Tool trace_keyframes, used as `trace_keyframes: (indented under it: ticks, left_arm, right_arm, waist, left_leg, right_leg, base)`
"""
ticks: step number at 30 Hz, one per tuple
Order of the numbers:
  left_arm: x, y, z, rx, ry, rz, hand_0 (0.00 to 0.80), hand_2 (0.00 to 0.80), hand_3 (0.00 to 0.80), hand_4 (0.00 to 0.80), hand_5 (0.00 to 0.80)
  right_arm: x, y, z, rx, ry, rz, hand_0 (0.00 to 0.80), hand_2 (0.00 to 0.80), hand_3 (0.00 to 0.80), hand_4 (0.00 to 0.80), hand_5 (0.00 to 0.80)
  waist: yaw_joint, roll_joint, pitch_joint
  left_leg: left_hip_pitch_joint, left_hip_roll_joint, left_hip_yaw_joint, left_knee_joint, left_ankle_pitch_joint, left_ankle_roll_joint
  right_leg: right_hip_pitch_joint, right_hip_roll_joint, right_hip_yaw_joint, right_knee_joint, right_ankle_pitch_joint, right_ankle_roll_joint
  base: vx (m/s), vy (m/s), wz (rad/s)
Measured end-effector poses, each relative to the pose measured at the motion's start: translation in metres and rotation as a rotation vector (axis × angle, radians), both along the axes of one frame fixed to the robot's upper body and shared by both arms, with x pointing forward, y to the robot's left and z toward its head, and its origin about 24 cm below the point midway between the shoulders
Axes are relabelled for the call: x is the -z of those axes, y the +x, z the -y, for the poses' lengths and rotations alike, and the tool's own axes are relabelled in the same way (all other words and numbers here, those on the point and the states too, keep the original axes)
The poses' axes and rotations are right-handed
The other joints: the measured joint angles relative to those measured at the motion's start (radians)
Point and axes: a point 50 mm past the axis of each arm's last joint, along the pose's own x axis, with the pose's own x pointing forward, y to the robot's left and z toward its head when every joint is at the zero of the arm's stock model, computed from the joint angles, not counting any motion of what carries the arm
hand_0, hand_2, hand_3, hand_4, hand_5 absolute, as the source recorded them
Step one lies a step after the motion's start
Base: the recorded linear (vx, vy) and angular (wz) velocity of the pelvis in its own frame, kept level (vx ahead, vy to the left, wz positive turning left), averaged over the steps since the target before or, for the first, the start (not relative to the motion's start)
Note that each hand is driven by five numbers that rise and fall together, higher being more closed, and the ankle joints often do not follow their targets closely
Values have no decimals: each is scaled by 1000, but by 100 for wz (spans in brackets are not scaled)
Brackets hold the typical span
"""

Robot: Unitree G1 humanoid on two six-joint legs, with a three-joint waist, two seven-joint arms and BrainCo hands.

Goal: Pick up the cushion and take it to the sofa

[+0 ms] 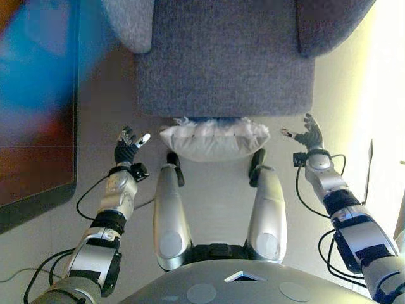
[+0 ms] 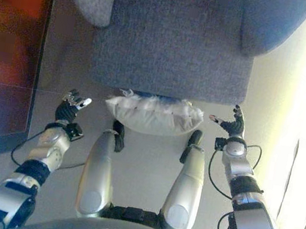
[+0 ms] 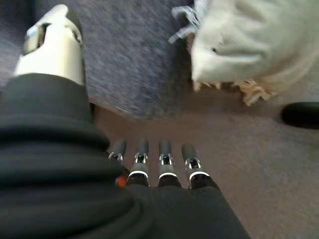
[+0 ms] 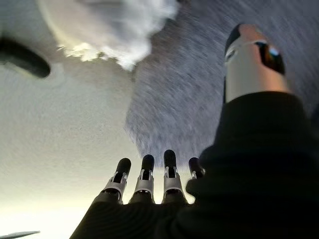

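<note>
A white fringed cushion lies on the floor against the front of the grey sofa. My left hand hovers to the cushion's left, open, with fingers straight and nothing in it. My right hand hovers to the cushion's right, also open and empty. Both hands are a short gap away from the cushion's ends. The left wrist view shows the cushion past my straight fingers. In the right wrist view the cushion and sofa front lie beyond my fingers.
A dark-framed panel with a blue and red surface lies on the floor at the left. The sofa's rounded armrests flank its seat. Bright light falls on the floor at the right.
</note>
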Motion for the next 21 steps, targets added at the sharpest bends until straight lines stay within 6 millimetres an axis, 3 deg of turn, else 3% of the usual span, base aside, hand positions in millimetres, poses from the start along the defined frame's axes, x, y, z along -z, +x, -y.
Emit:
trace_keyframes:
  ticks: [8,12,21]
  left_arm:
    - [1,1,-21,-20,156,-63,0,0,0,0,0]
    - [-10,13,-15,103,228,-50,0,0,0,0,0]
    - [-44,46,2,289,174,54,0,0,0,0,0]
  right_arm:
    - [-17,13,17,-35,-215,-50,0,0,0,0,0]
    - [-31,22,20,-124,-331,-87,0,0,0,0,0]
    - [-64,41,21,-177,-471,-78,0,0,0,0,0]
  waist:
    - [1,4,10]
    - [1,5,13]
    - [-1,2,57]
  left_leg:
    - [-198,-1,-39,184,-47,2]
    - [-284,-3,-54,246,-55,7]
    - [-430,-16,-72,349,-69,13]
  right_leg:
    - [-199,-26,24,199,-57,-7]
    - [-284,-31,39,260,-65,-4]
    - [-431,-35,69,360,-76,-7]
  base:
    - [-40,34,3]
    - [-61,26,2]
    - [-28,10,1]
